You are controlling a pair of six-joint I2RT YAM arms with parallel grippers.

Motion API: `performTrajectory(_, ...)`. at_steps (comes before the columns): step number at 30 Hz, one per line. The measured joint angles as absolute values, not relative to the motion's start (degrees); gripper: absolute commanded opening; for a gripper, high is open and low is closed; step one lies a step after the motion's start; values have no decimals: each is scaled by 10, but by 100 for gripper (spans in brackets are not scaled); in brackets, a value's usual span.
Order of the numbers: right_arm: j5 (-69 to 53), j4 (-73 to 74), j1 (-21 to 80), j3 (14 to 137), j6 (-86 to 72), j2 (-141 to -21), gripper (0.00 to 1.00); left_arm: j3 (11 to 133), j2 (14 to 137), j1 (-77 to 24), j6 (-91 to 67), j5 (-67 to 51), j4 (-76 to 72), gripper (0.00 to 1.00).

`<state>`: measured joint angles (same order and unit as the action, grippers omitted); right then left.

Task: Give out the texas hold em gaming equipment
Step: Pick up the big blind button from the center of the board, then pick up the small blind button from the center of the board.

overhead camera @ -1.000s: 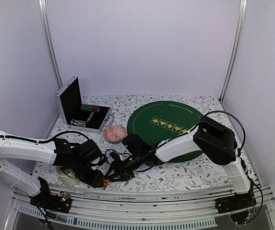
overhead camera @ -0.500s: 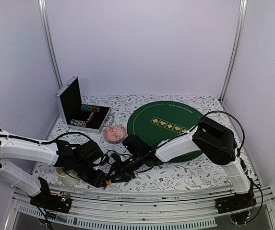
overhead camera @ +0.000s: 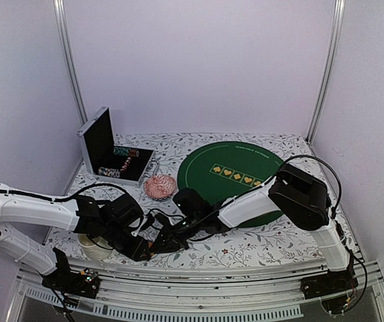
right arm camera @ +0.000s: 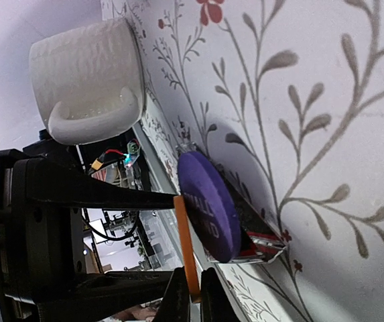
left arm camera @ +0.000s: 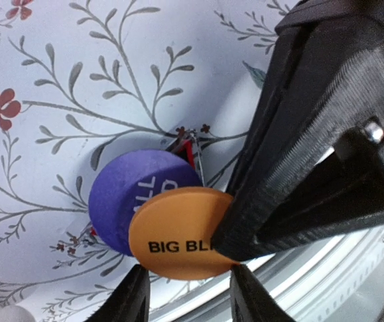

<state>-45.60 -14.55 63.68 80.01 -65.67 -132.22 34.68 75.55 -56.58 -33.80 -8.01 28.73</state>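
my left arm [overhead camera: 44, 211] lies low along the table's near edge. my right arm [overhead camera: 252, 204] stretches across from the right to meet it, both wrists dipped to the flowered cloth [overhead camera: 245, 251]. my left pincer [left arm camera: 185, 298] stands half wide, fingers on either side of the orange button [left arm camera: 178, 235]. my right pincer [right arm camera: 193, 295] is pinched narrow on that button's thin edge. only the wrist views show this, and the blue button [left arm camera: 135, 201] leaning on a small dark red-edged piece [right arm camera: 255, 241]. the top view alone shows the open case [overhead camera: 101, 144] with chips [overhead camera: 121, 161], the pink dish [overhead camera: 159, 186] and the green mat [overhead camera: 235, 178].
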Motion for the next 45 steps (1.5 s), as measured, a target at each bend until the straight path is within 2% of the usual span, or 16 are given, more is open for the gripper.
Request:
performTrajectory(7,-457,-199,635,767,-670,-1313,2,347,745,-565,-335,-86,287,46)
performTrajectory(14,-438,-199,630,724,-675,-1275,2,351,732,-565,-325,-85,297,57)
performTrajectory(20,-436,-197,628,715,-675,-1260,2,370,733,-564,-313,-81,301,61)
performTrajectory(23,-433,-197,625,698,-672,-1240,2,386,741,-564,-306,-68,317,69)
performTrajectory(27,-420,-195,610,651,-666,-1186,2,415,756,-564,-289,-44,338,88)
performTrajectory(32,-396,-189,573,590,-654,-1108,2,450,777,-563,-272,1,362,97)
performTrajectory(36,-377,-175,548,546,-643,-1056,2,460,824,-561,-263,8,373,95)
performTrajectory(42,-347,-138,530,505,-622,-1003,2,460,873,-557,-256,17,384,71)
performTrajectory(45,-339,-129,528,502,-614,-992,2,462,872,-553,-253,21,383,71)
